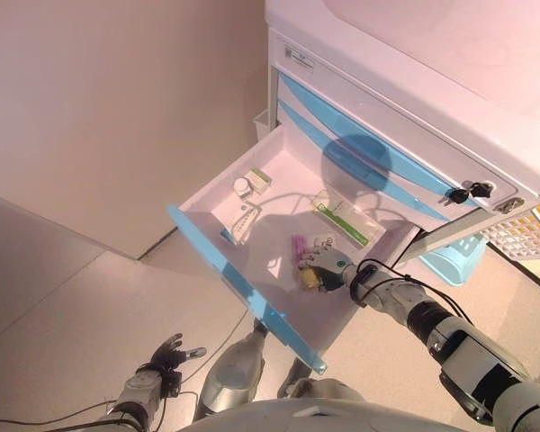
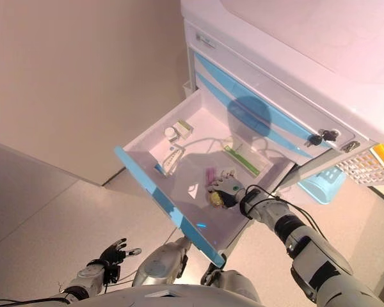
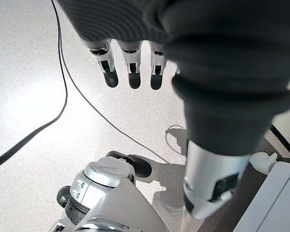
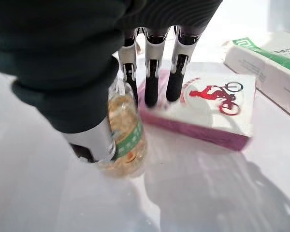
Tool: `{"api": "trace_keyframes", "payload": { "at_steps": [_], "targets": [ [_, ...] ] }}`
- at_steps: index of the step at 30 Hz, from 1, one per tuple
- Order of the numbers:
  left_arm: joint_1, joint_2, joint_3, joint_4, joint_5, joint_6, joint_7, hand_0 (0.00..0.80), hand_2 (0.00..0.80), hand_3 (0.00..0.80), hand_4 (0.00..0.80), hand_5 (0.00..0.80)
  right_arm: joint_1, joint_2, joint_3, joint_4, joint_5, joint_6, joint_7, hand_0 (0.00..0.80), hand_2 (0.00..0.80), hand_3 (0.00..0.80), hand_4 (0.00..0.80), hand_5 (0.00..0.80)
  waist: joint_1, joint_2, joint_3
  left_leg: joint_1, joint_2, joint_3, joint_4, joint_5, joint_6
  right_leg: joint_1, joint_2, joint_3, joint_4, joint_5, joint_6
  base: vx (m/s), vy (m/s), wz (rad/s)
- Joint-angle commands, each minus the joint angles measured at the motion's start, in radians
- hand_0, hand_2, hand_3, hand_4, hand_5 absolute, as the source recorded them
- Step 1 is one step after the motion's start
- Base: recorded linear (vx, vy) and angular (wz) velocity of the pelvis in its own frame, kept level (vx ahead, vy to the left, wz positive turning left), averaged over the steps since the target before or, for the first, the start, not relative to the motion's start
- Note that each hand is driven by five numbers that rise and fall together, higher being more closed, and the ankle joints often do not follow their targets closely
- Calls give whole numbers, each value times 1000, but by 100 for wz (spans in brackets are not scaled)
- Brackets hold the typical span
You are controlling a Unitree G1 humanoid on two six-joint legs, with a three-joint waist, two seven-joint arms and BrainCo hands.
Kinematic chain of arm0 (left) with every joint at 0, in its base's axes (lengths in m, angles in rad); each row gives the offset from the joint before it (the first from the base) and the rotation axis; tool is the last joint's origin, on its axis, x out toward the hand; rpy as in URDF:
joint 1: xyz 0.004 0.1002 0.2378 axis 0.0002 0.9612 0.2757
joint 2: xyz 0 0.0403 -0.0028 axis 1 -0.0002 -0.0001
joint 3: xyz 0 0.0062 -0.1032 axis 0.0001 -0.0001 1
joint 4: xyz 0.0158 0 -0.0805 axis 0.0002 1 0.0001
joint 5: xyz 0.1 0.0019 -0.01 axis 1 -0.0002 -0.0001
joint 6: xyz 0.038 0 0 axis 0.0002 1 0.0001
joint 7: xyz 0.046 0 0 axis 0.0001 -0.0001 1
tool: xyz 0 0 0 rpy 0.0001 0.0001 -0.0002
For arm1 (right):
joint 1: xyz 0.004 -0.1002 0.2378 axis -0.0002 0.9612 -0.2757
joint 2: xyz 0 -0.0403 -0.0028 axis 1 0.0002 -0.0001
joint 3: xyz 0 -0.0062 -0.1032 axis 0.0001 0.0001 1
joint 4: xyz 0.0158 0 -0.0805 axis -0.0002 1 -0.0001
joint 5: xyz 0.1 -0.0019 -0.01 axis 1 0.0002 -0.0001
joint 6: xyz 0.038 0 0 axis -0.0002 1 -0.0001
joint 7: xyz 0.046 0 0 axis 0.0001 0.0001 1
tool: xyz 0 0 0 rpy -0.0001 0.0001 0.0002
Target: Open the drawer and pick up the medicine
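Note:
The white drawer with a blue front (image 1: 223, 261) stands pulled out of the cabinet (image 1: 414, 81). Inside it, my right hand (image 1: 328, 264) is down over a small clear medicine bottle of yellow capsules with a green label (image 4: 129, 137) (image 1: 310, 280). The thumb (image 4: 89, 130) lies against one side of the bottle and the fingers (image 4: 152, 82) reach down its other side, closing on it; their tips touch a pink and white box (image 4: 212, 111). The bottle rests on the drawer floor. My left hand (image 1: 166, 353) hangs open low over the floor, holding nothing.
A green and white box (image 1: 342, 220) lies further back in the drawer; a small white bottle (image 1: 242, 186) and other boxes (image 1: 243, 220) sit at its far left. Keys (image 1: 468, 191) hang in the cabinet lock. A light-blue basket (image 1: 450, 261) hangs at the cabinet's right.

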Motion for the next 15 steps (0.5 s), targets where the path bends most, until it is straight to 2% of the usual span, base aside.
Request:
{"api": "trace_keyframes", "payload": {
  "at_steps": [1, 15],
  "targets": [
    [-25, 14, -9, 33, 22, -6, -3, 0, 0, 0, 0, 0, -10, 25, 8, -40, 21, -30, -3, 800, 800, 800, 800, 800, 8, -29, 29, 29, -42, 37, 78, -186, 32, -47, -63, 71, -7, 92, 72, 0, 0, 0],
    [-32, 16, -9, 31, 18, -1, -1, 0, 0, 0, 0, 0, -8, 24, 11, -55, 30, -27, 1, 800, 800, 800, 800, 800, 4, -34, 31, 29, -40, 43, 74, -185, 35, -51, -59, 77, -9, 95, 73, 0, 0, 0]
  ]
}}
